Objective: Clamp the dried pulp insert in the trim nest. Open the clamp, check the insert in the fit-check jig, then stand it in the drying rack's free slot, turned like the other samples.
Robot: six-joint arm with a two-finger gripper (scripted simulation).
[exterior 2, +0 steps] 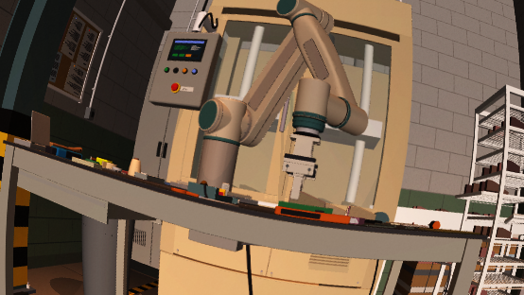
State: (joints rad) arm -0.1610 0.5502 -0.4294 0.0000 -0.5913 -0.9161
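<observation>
The pulp insert is hidden from this low side view; the table edge and my fingers cover the spot below my gripper (pixel 296 193). My gripper hangs straight down over a flat green fixture (pixel 305 207) on an orange base (pixel 313 215) near the table's front edge. Its fingers are not visibly moving, and I cannot tell whether they hold anything. A teal fixture with small coloured parts (pixel 208 190) sits to the left of it on the table.
A large beige machine cabinet (pixel 302 142) with a control panel (pixel 184 68) stands behind the table. Small items line the table's left side, among them a tan spool (pixel 135 166). A white wire shelf unit (pixel 501 189) stands at the right.
</observation>
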